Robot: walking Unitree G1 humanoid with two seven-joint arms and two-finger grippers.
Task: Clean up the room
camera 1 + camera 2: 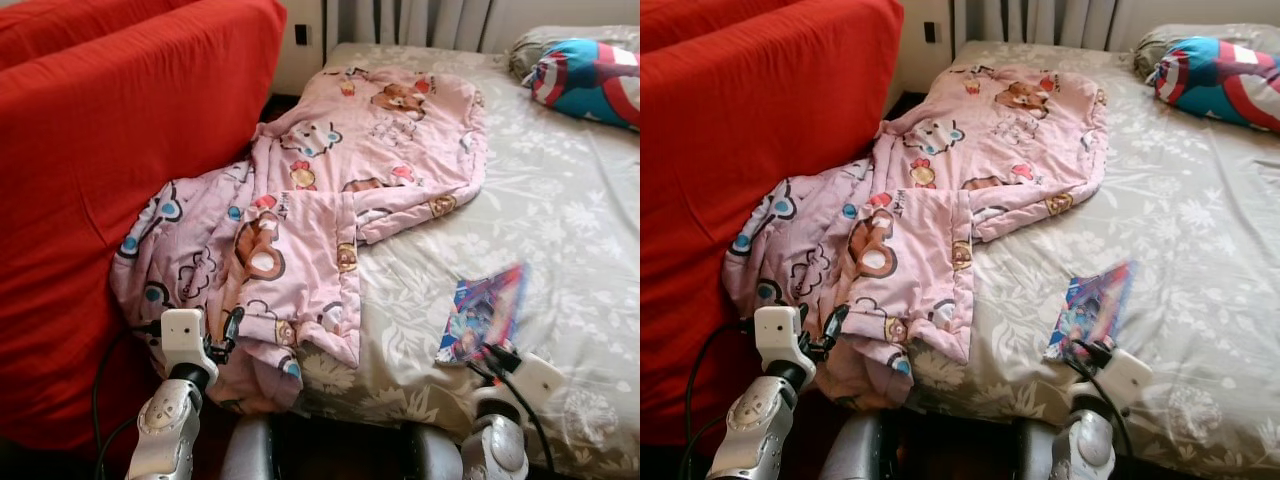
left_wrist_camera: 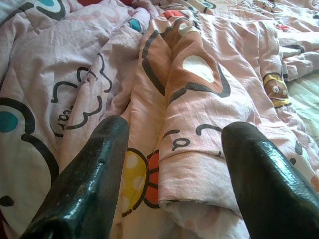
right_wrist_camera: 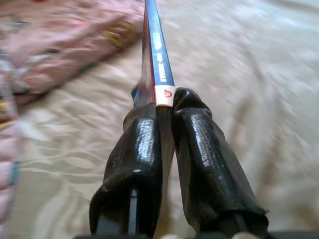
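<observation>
A pink cartoon-print blanket (image 1: 320,190) lies crumpled across the left part of the bed (image 1: 560,230), drooping over its near corner against a red sofa (image 1: 100,170). My left gripper (image 1: 232,330) is open at the blanket's hanging edge; in the left wrist view its fingers (image 2: 84,189) straddle a fold of the blanket (image 2: 199,99). My right gripper (image 1: 490,352) is shut on the near edge of a thin colourful book (image 1: 482,312), held just above the sheet. In the right wrist view the book's blue spine (image 3: 157,55) sticks out from between the closed fingers (image 3: 142,164).
A blue, red and white shield-print pillow (image 1: 590,80) lies at the head of the bed on the right, in front of a grey-patterned pillow (image 1: 540,42). A wall socket (image 1: 301,34) sits behind the sofa. The floral sheet is bare right of the blanket.
</observation>
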